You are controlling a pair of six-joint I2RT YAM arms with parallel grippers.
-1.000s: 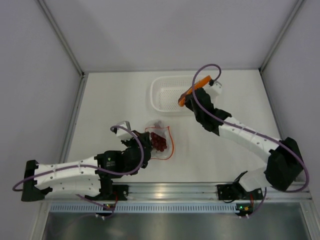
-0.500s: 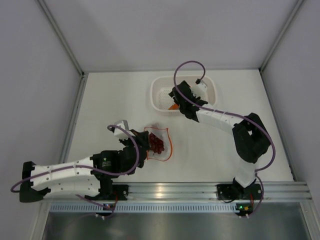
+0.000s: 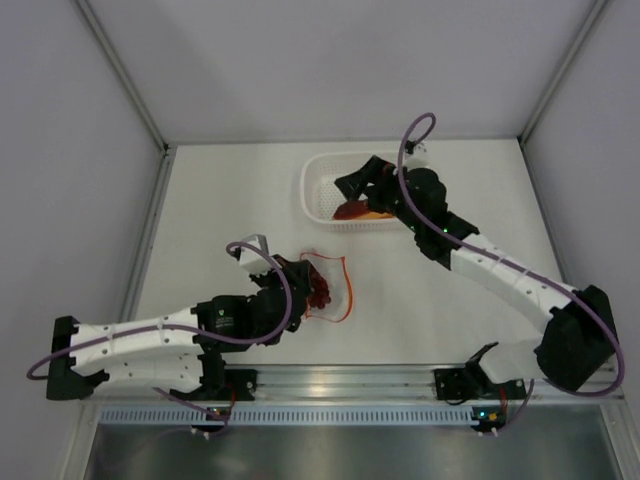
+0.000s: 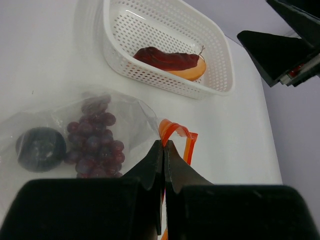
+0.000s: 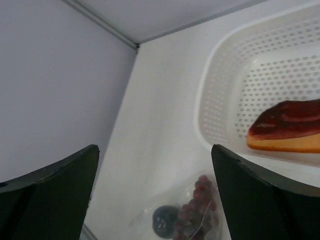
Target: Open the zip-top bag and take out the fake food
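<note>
Held up by its rim in my left gripper, the clear zip-top bag (image 4: pixel 131 114) (orange-red strip (image 4: pixel 191 145)) holds grapes (image 4: pixel 95 142).

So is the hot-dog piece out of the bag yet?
Out. The hot-dog piece lies in the white basket, apart from the zip-top bag, which holds only the grape cluster and dark round fruit.

no readable text, labels or numbers
</note>
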